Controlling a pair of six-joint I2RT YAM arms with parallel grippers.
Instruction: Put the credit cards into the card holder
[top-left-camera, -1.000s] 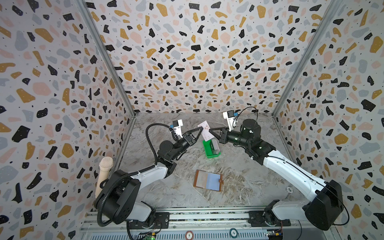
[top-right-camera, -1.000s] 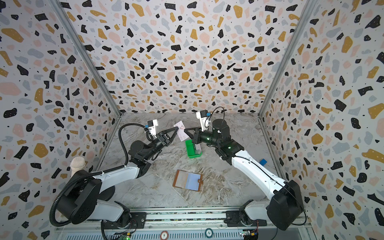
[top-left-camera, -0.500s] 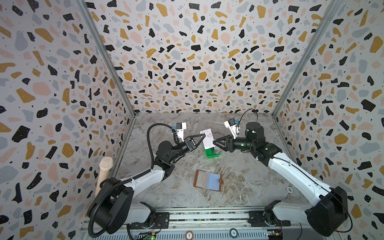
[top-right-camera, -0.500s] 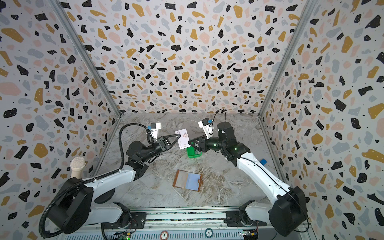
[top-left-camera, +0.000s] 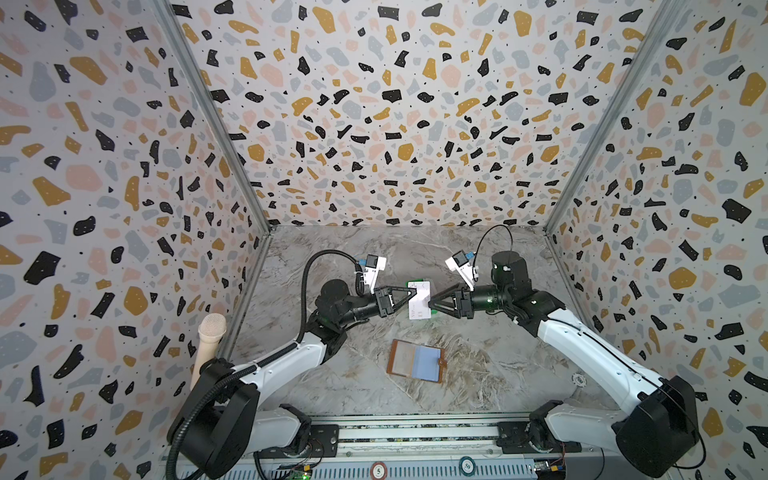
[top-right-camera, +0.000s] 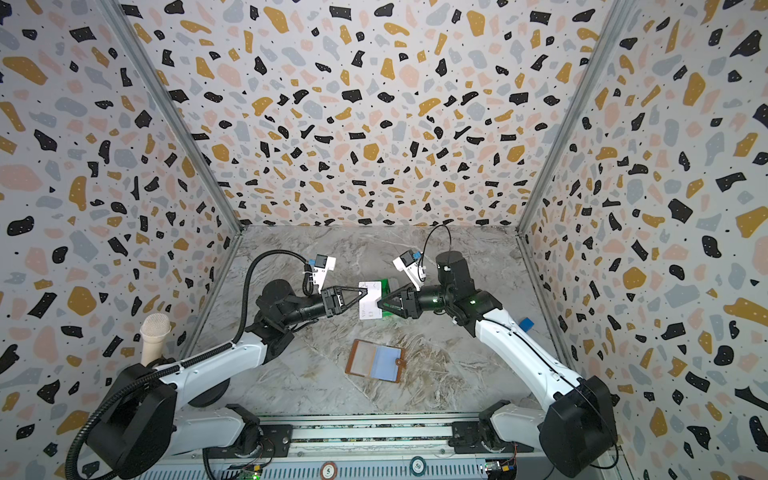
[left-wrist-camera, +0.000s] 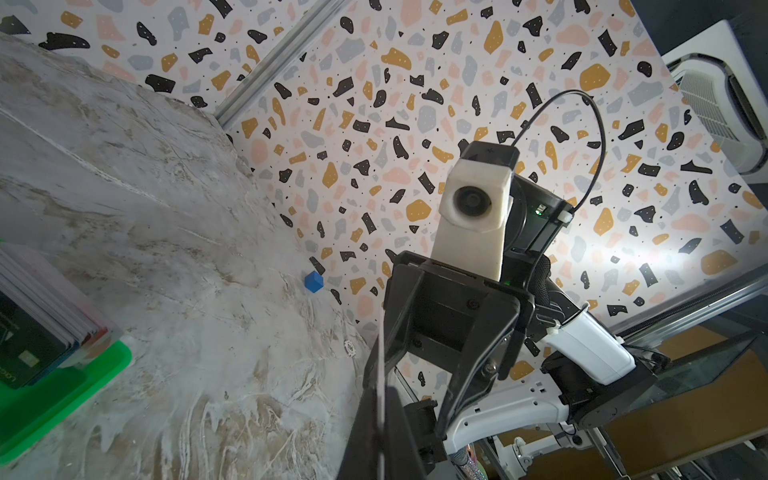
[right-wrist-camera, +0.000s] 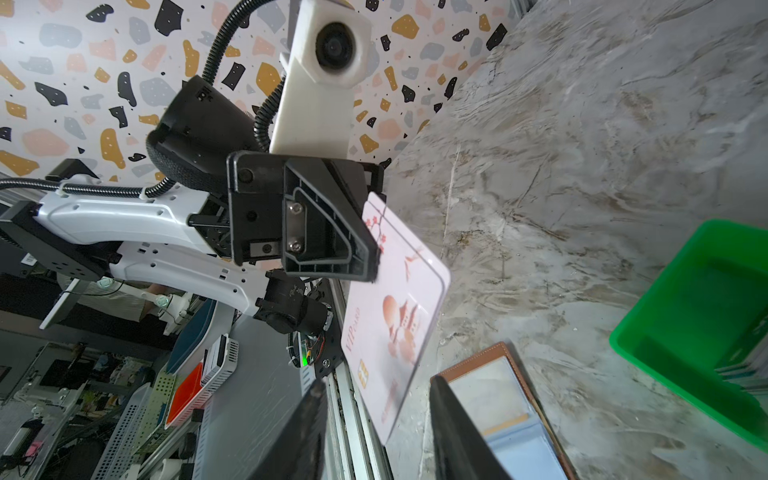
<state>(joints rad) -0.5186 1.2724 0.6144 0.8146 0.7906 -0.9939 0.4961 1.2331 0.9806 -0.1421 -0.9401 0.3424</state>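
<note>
A white card with pink artwork (top-left-camera: 419, 300) (top-right-camera: 370, 302) (right-wrist-camera: 395, 307), one of the credit cards, hangs upright in the air over the green tray. My left gripper (top-left-camera: 413, 293) (top-right-camera: 365, 293) (left-wrist-camera: 380, 436) is shut on one edge of it. My right gripper (top-left-camera: 432, 301) (top-right-camera: 380, 305) (right-wrist-camera: 374, 399) faces it, open, with its fingers on either side of the card's free end without touching it. More credit cards (left-wrist-camera: 37, 299) stand stacked in the tray. The card holder (top-left-camera: 415, 360) (top-right-camera: 376, 360) (right-wrist-camera: 498, 399) lies open on the table nearer the front, its tan cover and clear sleeves facing up.
The green tray (left-wrist-camera: 62, 399) (right-wrist-camera: 685, 311) sits mid-table under the two grippers. A small blue cube (top-right-camera: 527, 324) (left-wrist-camera: 313, 282) lies by the right wall, and a white disc (top-left-camera: 578, 379) lies near the right arm's base. A beige microphone (top-left-camera: 208, 345) stands in front of the left wall.
The card has passed from my right gripper to my left: the left jaws closed on it and the right jaws opened. Both grippers have shifted a little toward the front.
</note>
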